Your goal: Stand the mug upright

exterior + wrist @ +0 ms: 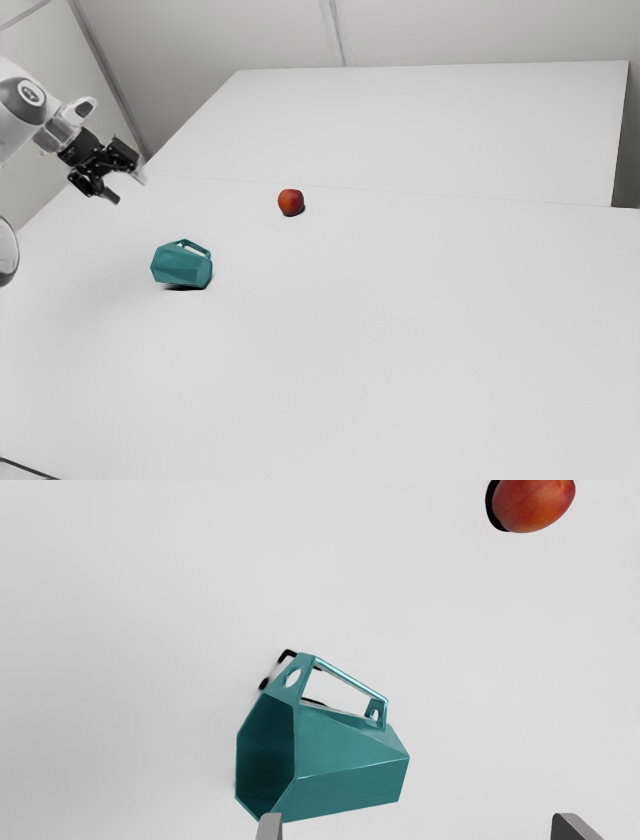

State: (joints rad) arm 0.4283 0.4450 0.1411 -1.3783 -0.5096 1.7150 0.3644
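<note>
On the pale surface (400, 350), the teal mug (182, 266) lies on its side, not upright, and from where I stand it looks to be resting on one of its flat facets. Its open mouth faces the exterior view's left, and its narrower base points to the exterior view's right. The handle (350, 679) juts out on the side of the mug nearer the fruit, with bits of black shadow beside it.

Beyond the mug and toward the exterior view's right sits that round red-orange fruit (291, 202), well apart from it. Up above the mug, off to the exterior view's left, hangs the black claw (128, 188), at the end of the white arm (20, 110). The claw is open and grips nothing: its two fingers (270, 827) stand wide apart, and the claw is clear of the mug.
</note>
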